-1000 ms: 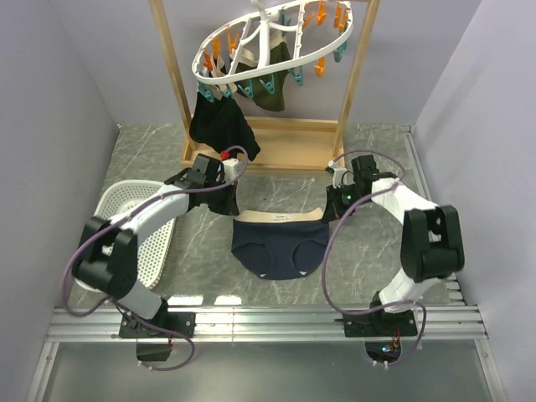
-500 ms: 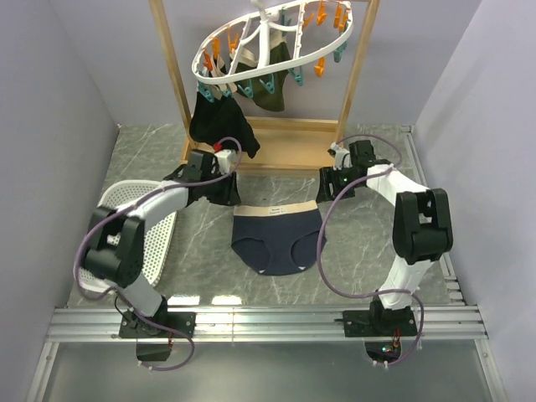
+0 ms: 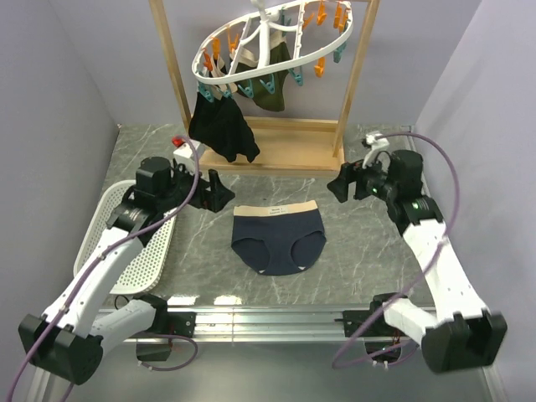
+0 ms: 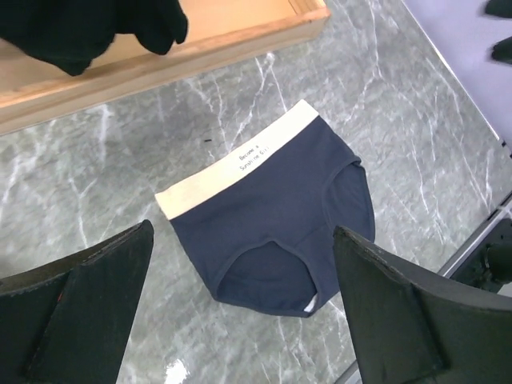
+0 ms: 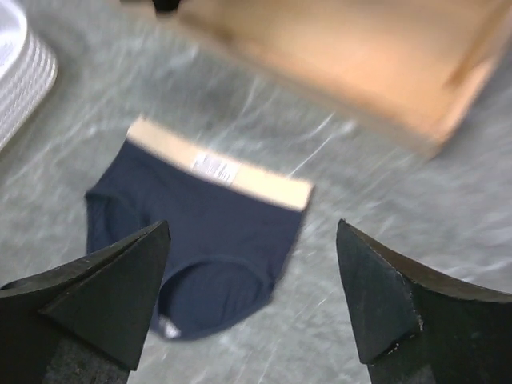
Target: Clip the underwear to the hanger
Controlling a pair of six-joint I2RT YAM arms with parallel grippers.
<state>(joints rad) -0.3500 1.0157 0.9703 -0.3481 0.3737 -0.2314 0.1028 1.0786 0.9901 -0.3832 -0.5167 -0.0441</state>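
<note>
Left gripper (image 3: pixel 219 190) and right gripper (image 3: pixel 339 183) were spread, empty, with the underwear (image 3: pixel 278 240) flat between them and its waistband (image 4: pixel 240 160) print partly legible: "Become a".

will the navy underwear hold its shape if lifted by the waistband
Probably not: the underwear lies thin and flat on the table, so it likely droops. Likely light too; the black garment pegged on the hanger hangs limp.

Underwear (image 3: pixel 277 239) reachable from above; wooden stand (image 3: pixel 301 149) behind.
</note>
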